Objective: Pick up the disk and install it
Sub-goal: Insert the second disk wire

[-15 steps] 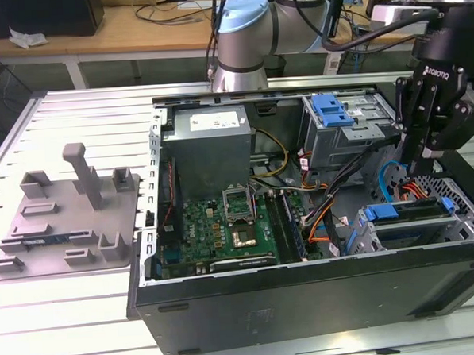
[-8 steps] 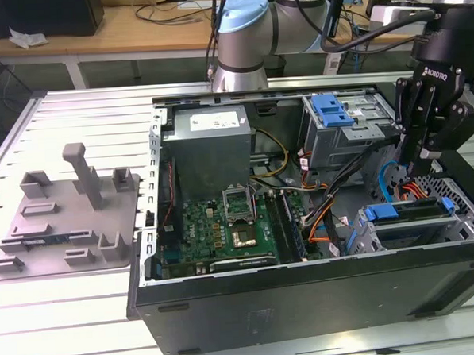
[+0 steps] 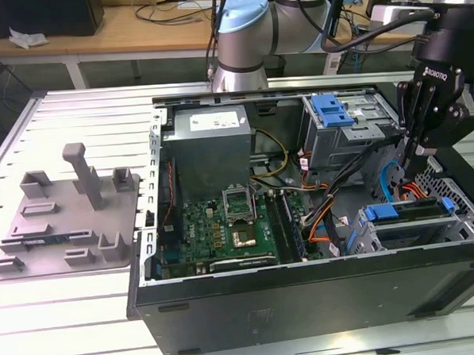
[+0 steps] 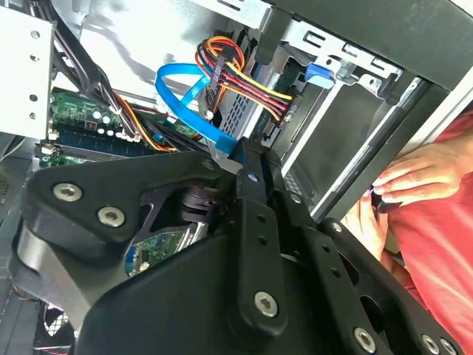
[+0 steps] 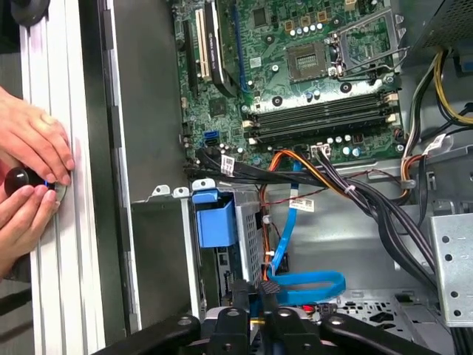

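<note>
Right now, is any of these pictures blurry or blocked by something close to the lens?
In the second wrist view the black end effector looms large and dark across the lower half, hiding much of the case. In the first wrist view the motherboard looks sharp. The exterior view is evenly lit, without strong glare.

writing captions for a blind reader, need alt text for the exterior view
An open computer case lies on a slatted metal table, motherboard exposed. The robot's black hand reaches down at the exterior view's right, above a blue-railed drive bay. A grey fixture plate sits alongside.
</note>
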You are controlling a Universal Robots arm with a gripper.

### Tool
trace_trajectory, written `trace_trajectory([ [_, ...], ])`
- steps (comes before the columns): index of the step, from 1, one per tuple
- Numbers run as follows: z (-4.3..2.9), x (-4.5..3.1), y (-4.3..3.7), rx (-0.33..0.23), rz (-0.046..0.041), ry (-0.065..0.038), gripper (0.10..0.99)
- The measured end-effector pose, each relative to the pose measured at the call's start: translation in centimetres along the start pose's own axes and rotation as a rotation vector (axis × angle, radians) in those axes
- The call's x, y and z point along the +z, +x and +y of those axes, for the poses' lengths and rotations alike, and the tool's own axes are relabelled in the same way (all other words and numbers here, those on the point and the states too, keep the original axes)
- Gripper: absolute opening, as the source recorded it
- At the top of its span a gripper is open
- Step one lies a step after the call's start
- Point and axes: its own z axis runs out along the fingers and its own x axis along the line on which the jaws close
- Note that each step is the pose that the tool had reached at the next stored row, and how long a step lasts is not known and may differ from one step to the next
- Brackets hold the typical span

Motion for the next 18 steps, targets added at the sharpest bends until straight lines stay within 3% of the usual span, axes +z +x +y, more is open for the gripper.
trace_trajectory([
  [9,0.16,0.05,0.31,0.007,-0.0004,0.0,0.161],
  [15,0.53,0.0,0.68,0.011,-0.0087,0.016,0.161],
  [18,0.56,0.04,0.93,0.018,-0.0232,0.039,0.161],
])
